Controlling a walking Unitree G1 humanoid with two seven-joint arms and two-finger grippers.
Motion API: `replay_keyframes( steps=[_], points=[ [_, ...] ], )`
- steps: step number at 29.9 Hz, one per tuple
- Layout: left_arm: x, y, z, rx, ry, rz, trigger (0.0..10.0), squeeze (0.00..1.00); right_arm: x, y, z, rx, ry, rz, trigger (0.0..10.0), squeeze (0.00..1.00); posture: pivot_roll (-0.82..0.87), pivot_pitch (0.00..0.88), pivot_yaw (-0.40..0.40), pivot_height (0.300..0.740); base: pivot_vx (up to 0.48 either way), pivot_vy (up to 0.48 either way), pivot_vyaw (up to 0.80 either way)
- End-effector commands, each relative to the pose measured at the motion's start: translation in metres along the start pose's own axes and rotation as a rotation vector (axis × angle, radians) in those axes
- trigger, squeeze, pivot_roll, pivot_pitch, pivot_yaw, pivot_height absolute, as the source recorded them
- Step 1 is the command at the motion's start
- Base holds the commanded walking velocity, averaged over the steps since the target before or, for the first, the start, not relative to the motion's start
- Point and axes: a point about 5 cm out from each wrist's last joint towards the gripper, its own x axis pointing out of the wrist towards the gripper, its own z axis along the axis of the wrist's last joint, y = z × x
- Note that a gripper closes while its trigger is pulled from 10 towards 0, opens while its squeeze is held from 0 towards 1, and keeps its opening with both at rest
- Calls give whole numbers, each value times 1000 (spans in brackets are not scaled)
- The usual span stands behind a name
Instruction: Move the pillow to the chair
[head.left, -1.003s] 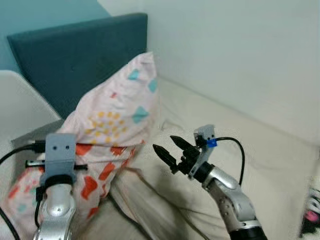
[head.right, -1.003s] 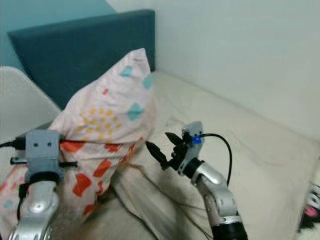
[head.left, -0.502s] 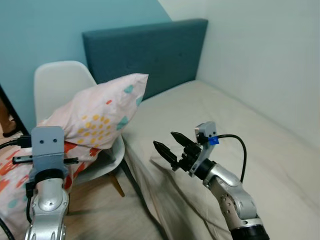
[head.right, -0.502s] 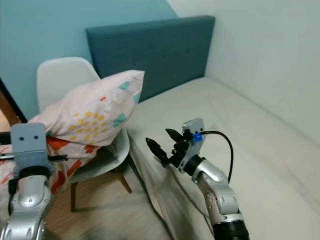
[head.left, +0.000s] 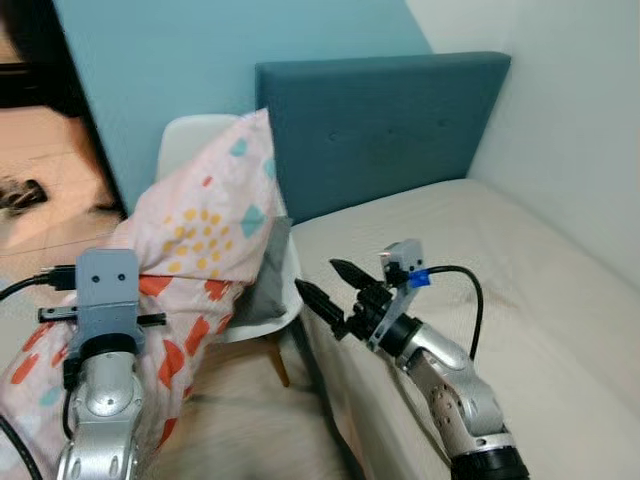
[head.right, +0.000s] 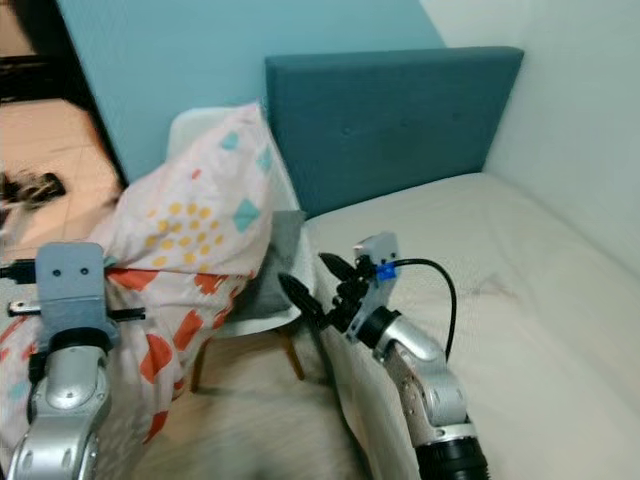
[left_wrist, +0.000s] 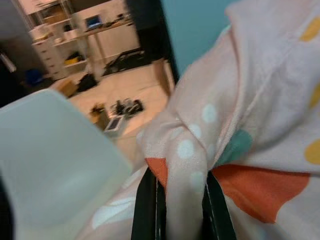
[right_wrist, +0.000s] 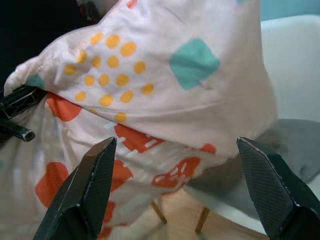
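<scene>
The pillow (head.left: 205, 225) is pale pink with orange, yellow and teal shapes. It hangs upright in front of the white chair (head.left: 198, 135), hiding most of the seat. My left gripper (left_wrist: 179, 207) is shut on a fold of the pillow's fabric (left_wrist: 186, 165), low at the left. My right gripper (head.left: 325, 285) stands open and holds nothing, just right of the pillow, beside the bed's edge. In the right wrist view its two black fingers (right_wrist: 82, 192) frame the pillow (right_wrist: 165, 85) and the chair (right_wrist: 295, 70).
A grey cushion (head.left: 262, 280) lies on the chair's seat. A teal headboard (head.left: 390, 125) and a beige bed (head.left: 500, 270) are to the right. Behind the chair is a blue wall (head.left: 200, 50). Tiled floor with clutter (head.left: 20, 190) is at the far left.
The camera has swung left, so the chair and floor come further into view. The pillow now stands more upright against the chair. My right gripper stays open.
</scene>
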Motion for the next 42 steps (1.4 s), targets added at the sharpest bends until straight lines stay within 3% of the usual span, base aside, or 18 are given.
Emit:
replay_keyframes(
  steps=[1,13,26,31,42],
  points=[
    [2,1,13,-5,-70,17,10000,0,-2,-2,1,6,-3,-3,10000,0,0,0,-69,735,0,0,731],
    [2,-6,12,2,-60,-19,10000,0,-3,-4,-1,19,-5,-8,10000,0,-4,0,-65,735,0,0,731],
    [-6,-21,5,-21,-46,-127,10000,0,-8,-15,-3,25,-4,-89,10000,0,-5,0,-66,735,0,0,731],
    [-19,-44,15,-10,-138,-275,10000,0,-8,-15,-3,31,-3,-90,10000,0,-7,0,-65,735,0,0,731],
    [-17,-46,14,-20,-131,-296,10000,0,-6,-18,-5,33,-4,-123,10000,0,-4,0,-65,735,0,0,656]
  ],
)
